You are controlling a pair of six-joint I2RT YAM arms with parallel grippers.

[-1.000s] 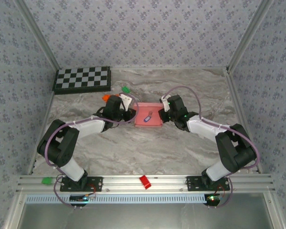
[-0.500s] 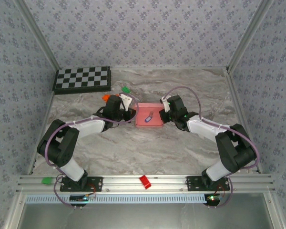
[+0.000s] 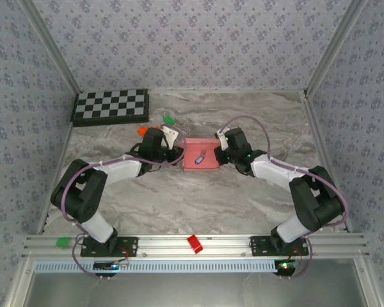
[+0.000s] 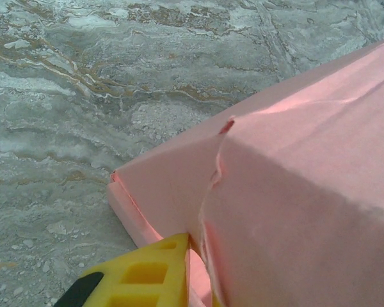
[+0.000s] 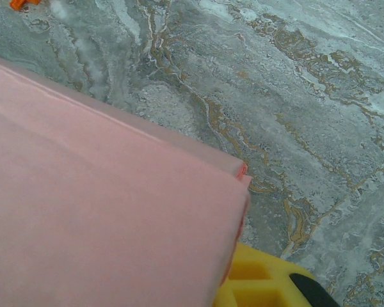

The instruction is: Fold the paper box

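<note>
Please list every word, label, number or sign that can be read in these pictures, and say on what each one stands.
There are none to read. The paper box is plain pink card, and the checkerboard bears only black and white squares, no writing.

No writing, label or number is legible anywhere — none.

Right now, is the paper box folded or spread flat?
Folded: the paper box is a compact rectangle from above, and the wrist views show creased corners and raised walls.
</note>
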